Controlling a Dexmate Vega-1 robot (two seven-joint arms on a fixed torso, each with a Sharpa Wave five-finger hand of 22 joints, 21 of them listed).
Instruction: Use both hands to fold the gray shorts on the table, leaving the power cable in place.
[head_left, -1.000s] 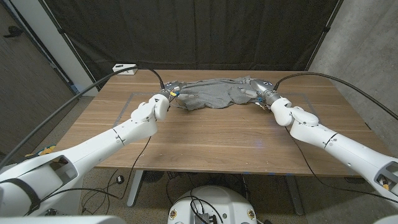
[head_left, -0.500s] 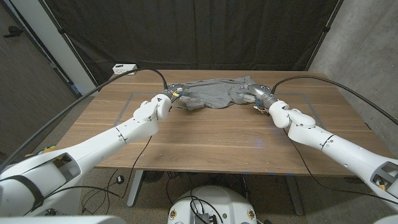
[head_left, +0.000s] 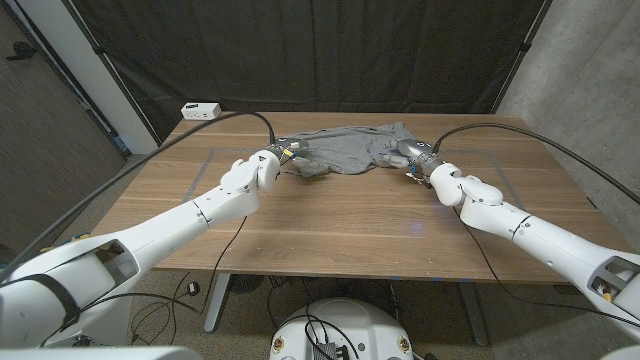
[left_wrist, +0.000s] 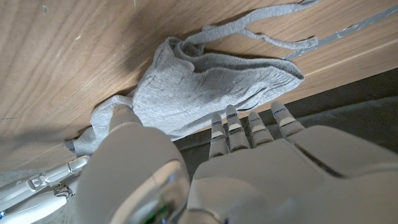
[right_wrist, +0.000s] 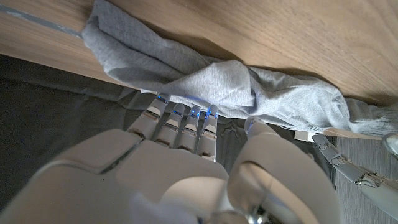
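The gray shorts (head_left: 345, 148) lie crumpled at the far middle of the wooden table (head_left: 350, 215). My left hand (head_left: 262, 168) is at their left end and rests open against the cloth; the shorts (left_wrist: 205, 81) bunch against the fingertips, with a drawstring loop trailing off. At the right end, my right hand (head_left: 428, 163) is partly open at the shorts (right_wrist: 217, 84), its fingertips (right_wrist: 180, 115) touching the fabric and its thumb beside them.
A white power strip (head_left: 200, 108) sits at the table's far left corner. Black cables arch from both arms over the table's far side. Tape lines (head_left: 210, 160) mark a rectangle on the wood. Dark curtains hang behind the table.
Both hands have moved a little inward toward each other, and the shorts between them have stayed about as wide.
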